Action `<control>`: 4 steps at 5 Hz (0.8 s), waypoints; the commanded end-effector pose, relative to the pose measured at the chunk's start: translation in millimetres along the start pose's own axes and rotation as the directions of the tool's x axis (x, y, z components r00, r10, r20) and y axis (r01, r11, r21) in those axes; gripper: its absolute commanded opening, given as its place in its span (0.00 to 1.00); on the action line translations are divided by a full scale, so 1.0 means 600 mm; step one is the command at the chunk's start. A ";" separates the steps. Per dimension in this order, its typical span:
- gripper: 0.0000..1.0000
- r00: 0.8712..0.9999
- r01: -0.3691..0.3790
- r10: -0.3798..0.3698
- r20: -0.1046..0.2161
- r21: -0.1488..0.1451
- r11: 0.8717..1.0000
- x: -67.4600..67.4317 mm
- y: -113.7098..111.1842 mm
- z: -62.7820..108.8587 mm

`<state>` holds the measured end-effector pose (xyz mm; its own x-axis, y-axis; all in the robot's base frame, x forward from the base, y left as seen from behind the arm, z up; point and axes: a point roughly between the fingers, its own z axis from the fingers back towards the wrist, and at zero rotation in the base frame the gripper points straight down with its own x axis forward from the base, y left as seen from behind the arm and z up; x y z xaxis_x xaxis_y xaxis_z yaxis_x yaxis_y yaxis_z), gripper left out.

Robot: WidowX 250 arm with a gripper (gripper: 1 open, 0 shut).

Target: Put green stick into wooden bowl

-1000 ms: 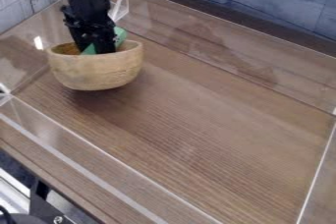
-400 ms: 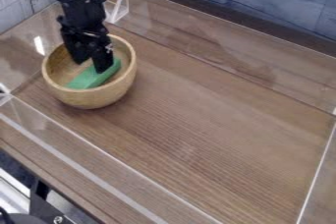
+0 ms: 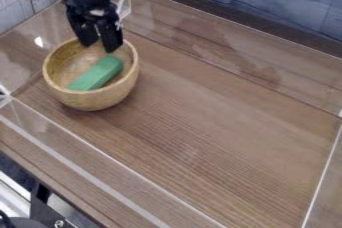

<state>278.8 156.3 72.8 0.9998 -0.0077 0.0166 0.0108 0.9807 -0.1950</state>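
Observation:
The green stick (image 3: 98,73) lies flat inside the wooden bowl (image 3: 88,94), leaning toward the right inner wall. The bowl stands on the wooden tabletop at the upper left. My black gripper (image 3: 96,41) hangs just above the bowl's far rim, open, with nothing between its fingers. It is clear of the stick.
The wooden table (image 3: 214,122) is ringed by low clear plastic walls (image 3: 80,172). A grey tiled wall runs along the back. A clear upright panel (image 3: 123,4) stands just behind the gripper.
The gripper opened and let go of the green stick, which now rests in the bowl. The gripper then rose up and back out of the bowl.

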 end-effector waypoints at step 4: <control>1.00 0.993 0.099 -0.098 0.060 -0.001 0.995 0.030 0.003 0.019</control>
<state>290.1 156.7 71.7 0.9953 -0.0797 0.0541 0.0899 0.9706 -0.2232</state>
